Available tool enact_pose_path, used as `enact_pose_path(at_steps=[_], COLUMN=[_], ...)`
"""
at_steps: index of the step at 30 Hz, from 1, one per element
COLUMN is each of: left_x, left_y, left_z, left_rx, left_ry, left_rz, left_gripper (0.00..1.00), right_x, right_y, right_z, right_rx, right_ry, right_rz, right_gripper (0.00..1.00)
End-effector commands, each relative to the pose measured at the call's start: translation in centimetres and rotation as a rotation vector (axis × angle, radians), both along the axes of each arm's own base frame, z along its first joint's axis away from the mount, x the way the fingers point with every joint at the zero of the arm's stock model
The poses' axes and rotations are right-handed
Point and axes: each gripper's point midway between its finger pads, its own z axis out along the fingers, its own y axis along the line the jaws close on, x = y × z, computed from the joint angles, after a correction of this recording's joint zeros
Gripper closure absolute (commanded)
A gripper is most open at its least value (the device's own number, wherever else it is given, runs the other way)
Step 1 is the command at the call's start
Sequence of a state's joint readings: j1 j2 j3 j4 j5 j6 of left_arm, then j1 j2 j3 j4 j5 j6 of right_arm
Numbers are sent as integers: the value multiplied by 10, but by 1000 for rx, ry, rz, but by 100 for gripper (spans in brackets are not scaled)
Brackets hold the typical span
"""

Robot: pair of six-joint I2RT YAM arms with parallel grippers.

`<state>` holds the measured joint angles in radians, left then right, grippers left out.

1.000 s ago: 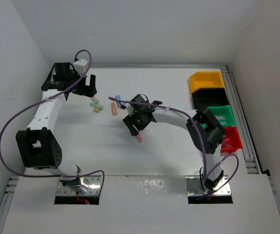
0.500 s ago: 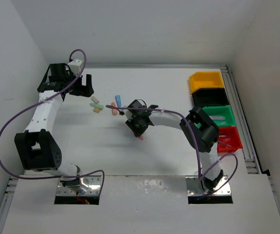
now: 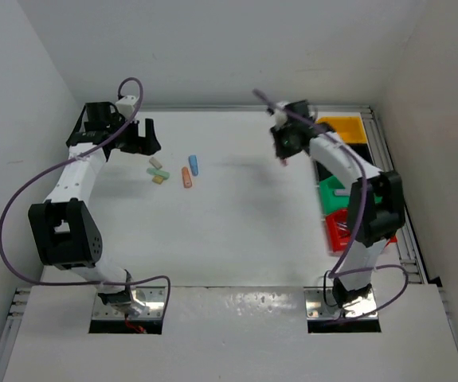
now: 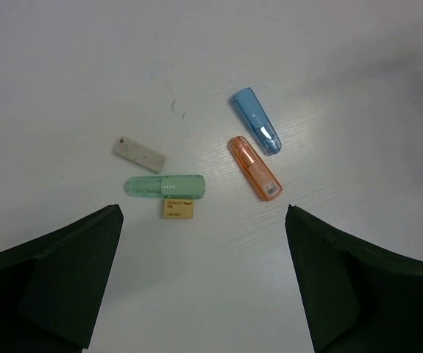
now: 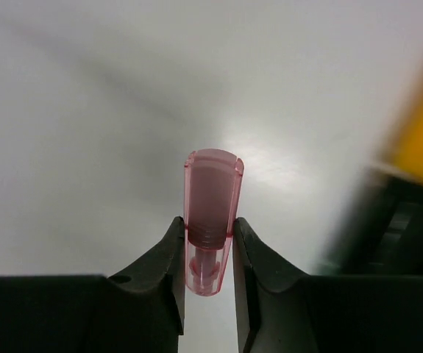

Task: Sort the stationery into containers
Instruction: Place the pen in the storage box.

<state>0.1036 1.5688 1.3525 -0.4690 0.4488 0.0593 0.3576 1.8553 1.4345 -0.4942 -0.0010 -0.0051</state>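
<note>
Near the yellow bin [image 3: 342, 125], right gripper [image 5: 207, 229] pinched pink marker [image 5: 212, 187] by its end, so it could pivot and drop short; left gripper [image 4: 202, 213] spread.

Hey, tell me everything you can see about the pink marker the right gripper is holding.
The pink marker is a short, chunky piece of translucent pink plastic, wider at its capped end, with a ribbed band lower down. The right gripper is shut on it: both black fingers pinch its narrower end, and the capped end sticks out beyond them. Nothing else touches it. It hangs above the white table, close to the yellow bin at the far right.
</note>
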Motion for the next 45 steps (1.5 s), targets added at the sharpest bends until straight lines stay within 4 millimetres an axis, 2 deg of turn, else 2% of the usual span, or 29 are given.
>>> enact_pose_path(at_steps=[1, 2, 3, 4, 5, 6, 7, 8, 12, 17, 19, 20, 21, 25, 29, 32, 34, 35, 41, 45], left_x=[17, 19, 21, 23, 27, 29, 33, 34, 40, 45, 45, 47, 47, 51, 55, 59, 61, 62, 64, 62], left_y=[-16, -22, -25, -28, -31, -32, -32, -34, -36, -44, -52, -49, -64, -75, -87, -97, -104, -106, -119, -117], left_z=[37, 37, 38, 38, 38, 38, 38, 37, 35, 19, 10, 9, 7, 2, -8, -27, -30, -32, -54, -87], left_rx=[-49, -55, -56, -58, -59, -60, -61, -65, -72, -67, -46, -31, -22, 2, 33, 41, 28, 27, 33, 46], left_ry=[-127, -128, -134, -134, -132, -134, -133, -130, -122, -73, -49, -48, -47, -28, -6, 41, 54, 58, 107, 212], left_rz=[-57, -66, -74, -82, -89, -92, -91, -99, -106, -134, -155, -145, -177, -177, -183, -186, -192, -192, -187, -178], left_gripper=[1, 1, 1, 1, 1, 1, 1, 1, 2, 3, 4, 4, 4, 4, 4, 2, 1, 1, 2, 3], right_x=[52, 63, 69, 74, 80, 81, 84, 84, 79, 68, 68, 67, 69, 59, 41, 31, 30, 31, 25, 21], right_y=[-77, -93, -109, -140, -154, -159, -189, -198, -221, -240, -249, -253, -258, -266, -268, -263, -258, -257, -258, -240], right_z=[87, 103, 109, 113, 118, 120, 126, 124, 114, 81, 75, 70, 66, 51, 33, 23, 24, 24, 39, 65], right_rx=[27, 35, 36, 32, 33, 43, 65, 71, 136, 152, 154, 154, 155, 171, 179, 183, 194, 197, 212, 269], right_ry=[-210, -254, -269, -281, -298, -299, -308, -303, -267, -190, -178, -165, -156, -105, -57, -29, -16, -11, -45, -83], right_rz=[-165, -200, -233, -293, -324, -347, -397, -409, -495, -560, -586, -599, -613, -663, -697, -685, -666, -663, -700, -666], right_gripper=[100, 100, 100, 100, 100, 100, 100, 100, 100, 100, 100, 100, 100, 100, 98, 70, 51, 48, 46, 46])
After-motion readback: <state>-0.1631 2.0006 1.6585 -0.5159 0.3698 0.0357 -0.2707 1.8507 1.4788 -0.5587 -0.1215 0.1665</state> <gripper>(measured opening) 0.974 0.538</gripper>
